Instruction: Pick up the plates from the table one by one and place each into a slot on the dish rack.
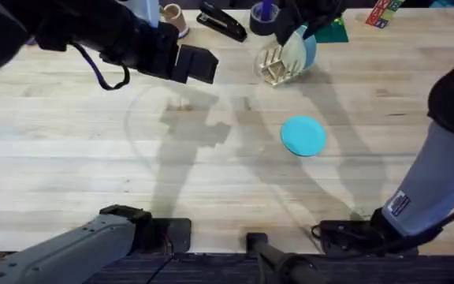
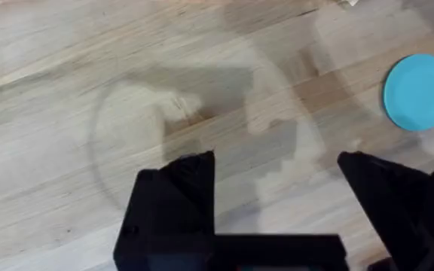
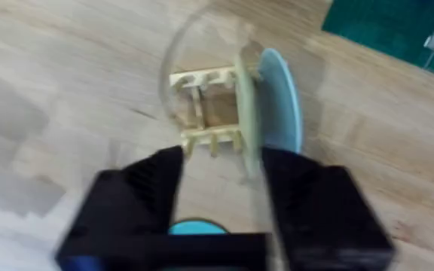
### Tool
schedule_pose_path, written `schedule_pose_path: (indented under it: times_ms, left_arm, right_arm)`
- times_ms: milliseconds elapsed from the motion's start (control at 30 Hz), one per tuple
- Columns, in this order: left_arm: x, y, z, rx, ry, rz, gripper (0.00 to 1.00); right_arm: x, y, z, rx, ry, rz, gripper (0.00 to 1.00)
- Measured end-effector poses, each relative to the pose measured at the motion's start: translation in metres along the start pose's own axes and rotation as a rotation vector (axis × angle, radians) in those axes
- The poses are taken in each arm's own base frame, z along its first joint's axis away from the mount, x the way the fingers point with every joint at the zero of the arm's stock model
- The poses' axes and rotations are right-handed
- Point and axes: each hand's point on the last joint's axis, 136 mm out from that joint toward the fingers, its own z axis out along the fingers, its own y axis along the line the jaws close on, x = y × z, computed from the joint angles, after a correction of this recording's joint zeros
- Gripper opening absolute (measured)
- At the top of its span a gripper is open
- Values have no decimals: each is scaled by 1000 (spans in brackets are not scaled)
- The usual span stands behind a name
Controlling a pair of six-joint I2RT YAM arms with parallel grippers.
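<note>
Turquoise plate [image 1: 303,135] flat on table [image 1: 69,158]; left pincer [image 2: 277,169] spread wide, empty; right pincer [image 3: 224,162] apart, empty.

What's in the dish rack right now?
The dish rack holds a cream plate upright with a light-blue plate just behind it. The cream plate hides most of the blue one's face.

- Turquoise plate [image 1: 303,135] flat on the bench [image 1: 69,173], right of centre.
- Rack [image 1: 273,65] at the far side, holding a cream plate [image 1: 294,52] upright with a light-blue plate [image 1: 310,50] just behind.
- Stapler [image 1: 221,21] beyond, near the far edge.
- Left arm [image 1: 124,43] large and dark at upper left.
</note>
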Motion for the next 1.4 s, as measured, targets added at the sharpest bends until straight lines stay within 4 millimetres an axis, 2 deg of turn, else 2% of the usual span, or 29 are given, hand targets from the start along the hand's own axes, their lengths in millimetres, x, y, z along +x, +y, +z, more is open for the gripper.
schedule_pose_path:
  times_ms: [100,133,400,767,1067,1233,1400]
  left_arm:
    - [0,0,0,0,0,0,995]
    - [0,0,0,0,0,0,995]
    - [0,0,0,0,0,0,995]
    - [0,0,0,0,2,0,995]
    - [5,0,0,2,21,-4,996]
    - [9,-1,0,3,35,-7,995]
    - [9,-2,0,12,35,0,995]
  right_arm:
    - [-1,7,-10,-6,-1,-16,960]
    - [-2,8,-14,-8,-4,-17,984]
    - [2,11,-41,-9,-19,-20,993]
    - [17,12,-122,-3,-138,-22,994]
    - [43,13,-176,5,-205,-23,995]
    - [70,10,-193,33,-220,-20,995]
    - [111,4,-188,73,-173,-16,995]
